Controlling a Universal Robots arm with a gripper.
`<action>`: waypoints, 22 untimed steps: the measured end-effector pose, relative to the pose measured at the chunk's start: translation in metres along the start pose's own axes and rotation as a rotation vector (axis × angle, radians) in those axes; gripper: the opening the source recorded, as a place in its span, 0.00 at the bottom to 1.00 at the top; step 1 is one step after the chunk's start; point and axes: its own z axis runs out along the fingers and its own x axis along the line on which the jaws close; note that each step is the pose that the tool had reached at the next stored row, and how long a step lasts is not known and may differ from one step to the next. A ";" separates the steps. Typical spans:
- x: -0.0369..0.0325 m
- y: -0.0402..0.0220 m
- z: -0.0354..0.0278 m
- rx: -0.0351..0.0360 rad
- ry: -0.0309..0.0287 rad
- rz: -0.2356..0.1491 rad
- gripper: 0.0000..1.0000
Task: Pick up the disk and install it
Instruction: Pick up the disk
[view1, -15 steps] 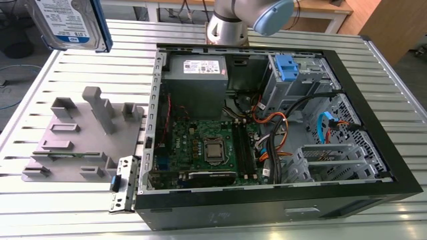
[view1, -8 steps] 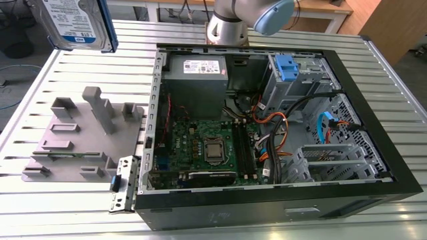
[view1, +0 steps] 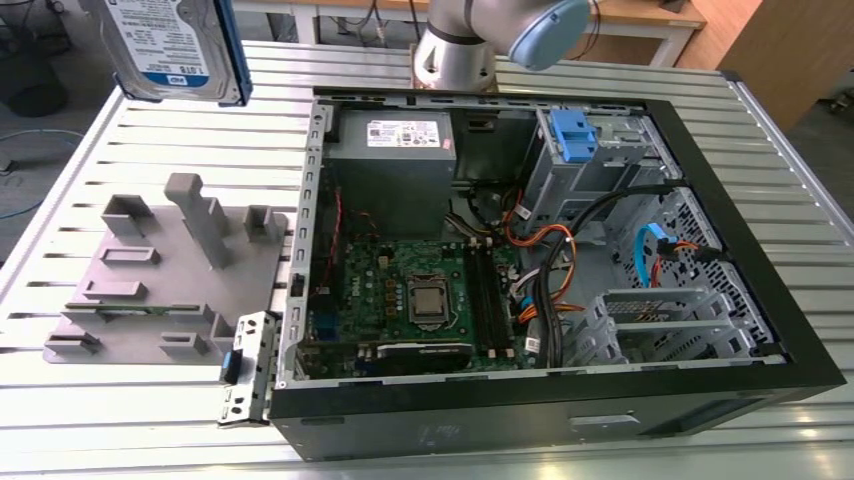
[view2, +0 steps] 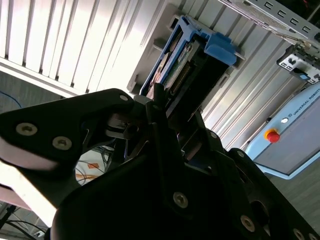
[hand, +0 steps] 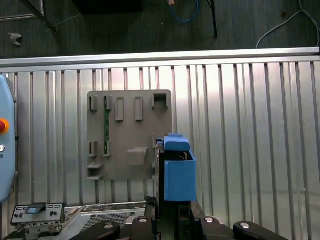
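The disk (view1: 171, 45), silver with a white-and-blue label and a blue carrier frame, hangs upright high above the table's far corner on the exterior view's left. In the second wrist view my gripper (view2: 172, 107) is shut on the disk (view2: 182, 62), whose blue tab points away from the wrist. In the first wrist view the disk's blue carrier (hand: 179, 175) sticks out from the gripper (hand: 170, 220), over the edge of the grey fixture plate (hand: 127, 132).
An open computer case (view1: 747, 300) lies on the slatted metal table, with a drive cage and blue latch (view1: 574, 135) in its far corner. The grey fixture plate (view1: 147, 270) with upright posts lies beside the case. The arm's base (view1: 461, 45) stands behind the case.
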 end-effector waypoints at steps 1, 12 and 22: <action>-0.0001 -0.0018 -0.0001 0.0000 0.0000 0.000 0.35; -0.0014 -0.0246 -0.0010 0.0000 0.0000 0.000 0.35; -0.0026 -0.0460 -0.0018 0.0000 0.0000 0.000 0.35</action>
